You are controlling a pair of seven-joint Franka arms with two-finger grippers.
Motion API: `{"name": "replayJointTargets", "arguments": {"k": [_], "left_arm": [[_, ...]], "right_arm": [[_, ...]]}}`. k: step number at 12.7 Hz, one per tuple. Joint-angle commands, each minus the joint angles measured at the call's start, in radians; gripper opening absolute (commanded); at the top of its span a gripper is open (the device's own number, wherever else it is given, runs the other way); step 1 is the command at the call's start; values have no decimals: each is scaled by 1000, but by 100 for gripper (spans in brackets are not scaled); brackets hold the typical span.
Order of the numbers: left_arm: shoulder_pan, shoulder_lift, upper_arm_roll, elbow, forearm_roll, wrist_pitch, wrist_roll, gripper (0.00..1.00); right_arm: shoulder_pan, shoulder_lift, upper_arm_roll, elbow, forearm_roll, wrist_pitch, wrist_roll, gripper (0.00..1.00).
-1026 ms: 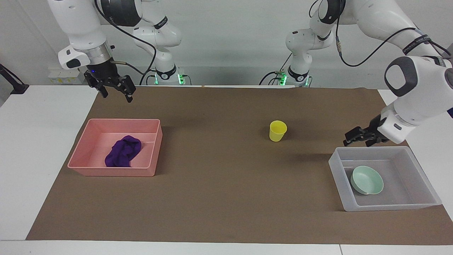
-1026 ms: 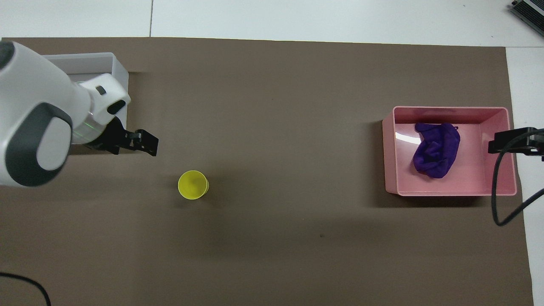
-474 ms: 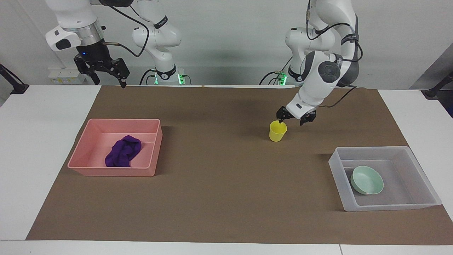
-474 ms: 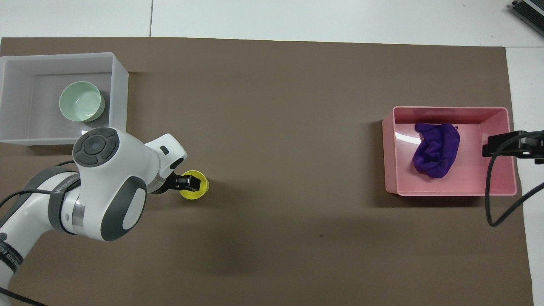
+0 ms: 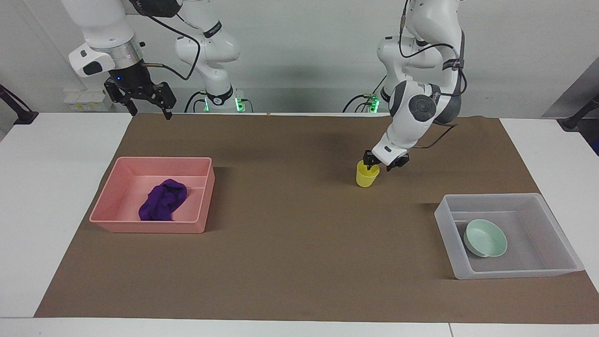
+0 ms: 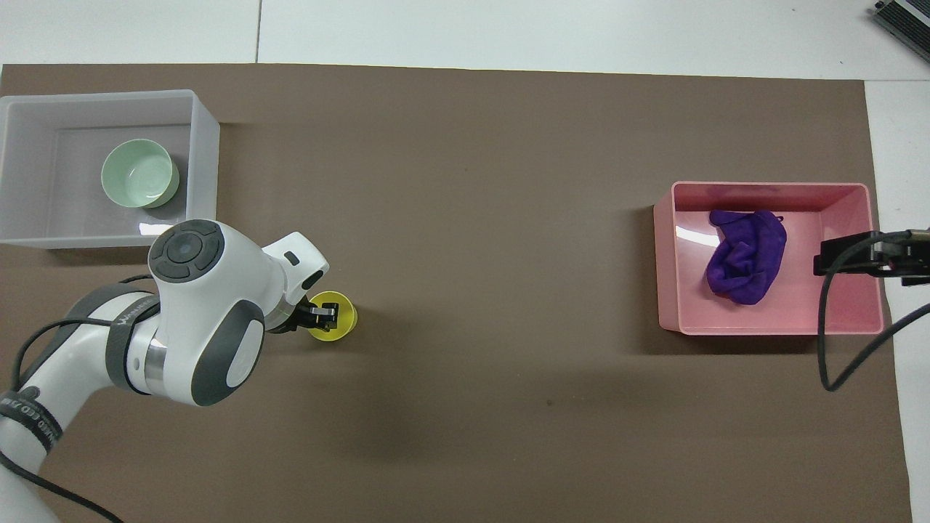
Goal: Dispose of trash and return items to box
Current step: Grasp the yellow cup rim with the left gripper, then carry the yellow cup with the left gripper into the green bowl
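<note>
**Box held the bowl while the left gripper met the yellow cup**

The box, a translucent tray at the left arm's end of the table, held the mint-green bowl on its floor. The pink tray sat toward the right arm's end, with the purple rag bunched inside it. Both lay on the brown mat. The yellow cup stood upright on the mat, nearer to the robots than the box.

The left gripper was at the cup's rim, jaws still well open but closing across its wall; whether they pinched it could not be made out. The right gripper waited in the air near the mat's edge, jaws spread wide.

The only writing was on a band round the left arm, cut off and unreadable.
</note>
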Motion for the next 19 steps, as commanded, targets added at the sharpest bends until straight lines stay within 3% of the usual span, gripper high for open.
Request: {"name": "replayJointTargets", "arguments": {"k": [1, 5, 9, 12, 17, 19], "left_arm": [[-10, 6, 11, 2, -12, 11, -11, 0], [6, 19, 16, 82, -12, -38, -5, 0], [140, 40, 20, 368, -6, -316, 8, 0], [249, 64, 22, 502, -3, -325, -12, 0], [400, 260, 34, 749, 12, -304, 3, 0], [430, 363, 36, 852, 124, -295, 17, 0]], "right_arm": [[-2, -30, 6, -39, -15, 10, -18, 100], [-4, -30, 6, -40, -13, 10, -15, 100], [-4, -30, 6, -40, -13, 10, -13, 100], [-4, -30, 6, -40, -13, 11, -13, 100], [-4, -30, 6, -40, -13, 11, -13, 100], [-4, -30, 6, -40, -12, 11, -13, 100]]}}
